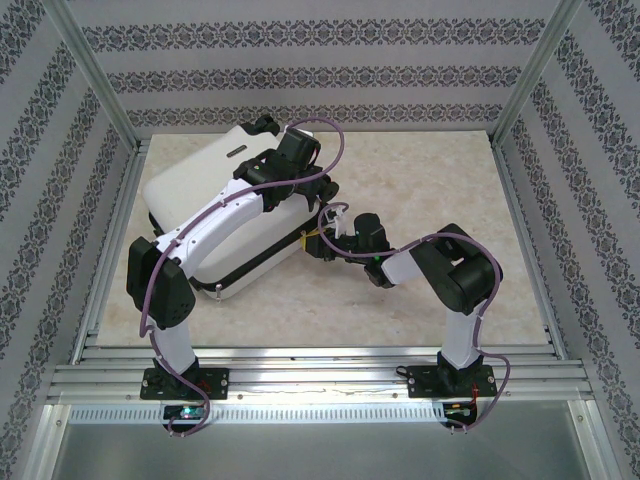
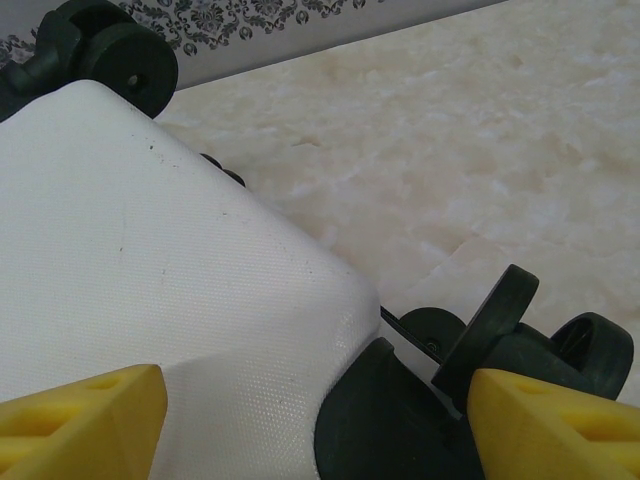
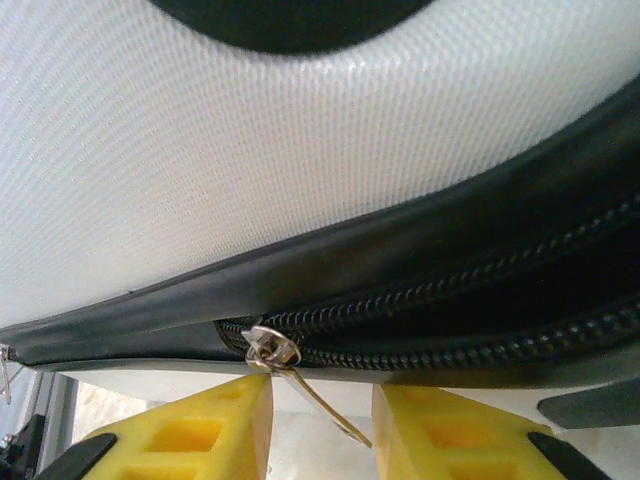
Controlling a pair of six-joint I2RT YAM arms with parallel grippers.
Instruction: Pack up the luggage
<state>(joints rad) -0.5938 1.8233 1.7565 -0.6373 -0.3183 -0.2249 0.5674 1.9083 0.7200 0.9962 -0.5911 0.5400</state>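
From above, the luggage (image 1: 190, 180) lies closed and flat on the far left part of the marble-patterned table (image 1: 430, 180), turned at an angle. The left arm stretches across its white shell, and the left gripper (image 1: 295, 165) sits over the far right end, by the wheels. The right gripper (image 1: 312, 240) presses up to the near right side of the case, at the seam.

In the left wrist view, the two yellow fingers (image 2: 80, 420) stand wide apart with nothing between them but the rounded white corner of the shell. One black caster wheel (image 2: 120, 55) shows at the far corner, another (image 2: 590, 350) just beside the right finger.

In the right wrist view, the black zipper (image 3: 450, 300) runs along under the white shell. Its metal slider (image 3: 270, 348) sits right above the left yellow finger (image 3: 200, 430), and the thin pull tab (image 3: 320, 405) hangs slanting down in the gap. The fingers are apart; the tab appears unpinched, though its tip comes very close to the right finger.
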